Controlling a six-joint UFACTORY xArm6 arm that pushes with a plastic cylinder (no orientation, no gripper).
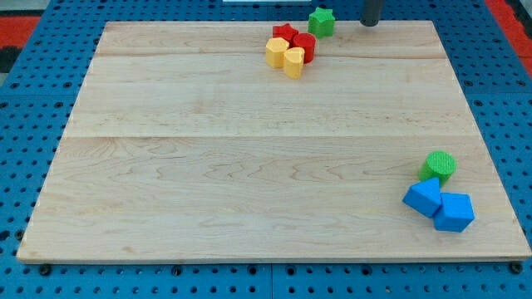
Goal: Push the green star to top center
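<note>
The green star (322, 21) sits near the board's top edge, a little right of centre. My tip (370, 23) stands at the top edge to the star's right, apart from it by a small gap. Just below and left of the star lies a tight cluster: a red star (285, 34), a red cylinder (305, 46), a yellow hexagon-like block (276, 52) and a yellow block (293, 62).
A green cylinder (440, 166) and two blue blocks (424, 198) (455, 212) sit close together at the lower right of the wooden board (249, 166). Blue pegboard surrounds the board.
</note>
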